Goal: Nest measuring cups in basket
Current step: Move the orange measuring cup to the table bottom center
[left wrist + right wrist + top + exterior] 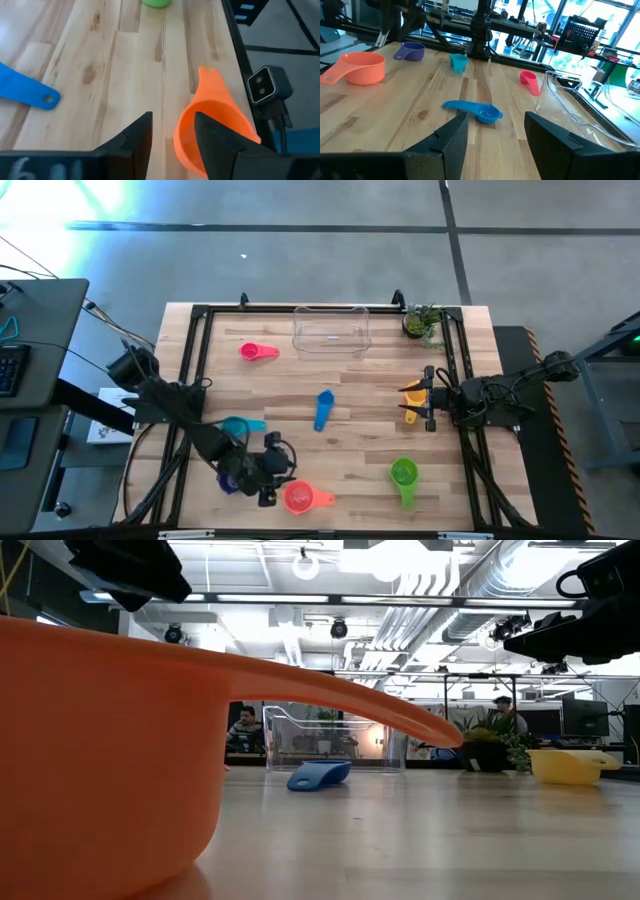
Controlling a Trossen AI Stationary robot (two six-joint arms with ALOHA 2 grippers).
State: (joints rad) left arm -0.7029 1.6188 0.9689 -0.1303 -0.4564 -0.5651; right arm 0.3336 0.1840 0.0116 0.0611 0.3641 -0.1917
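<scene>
The red-orange cup (100, 750) sits closest, at the bench's near edge. The left gripper (172, 142) hangs over its rim, fingers apart, holding nothing. Best to straddle the wall squarely before closing, since the bench frame (235, 45) crowds that side. The right gripper (428, 402) waits open, empty, beside the yellow cup (412, 392). The basket (331, 330) stands far, empty.

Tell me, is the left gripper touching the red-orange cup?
No. In the left wrist view one finger overlaps the red-orange cup, but the gripper hangs above it.
</scene>
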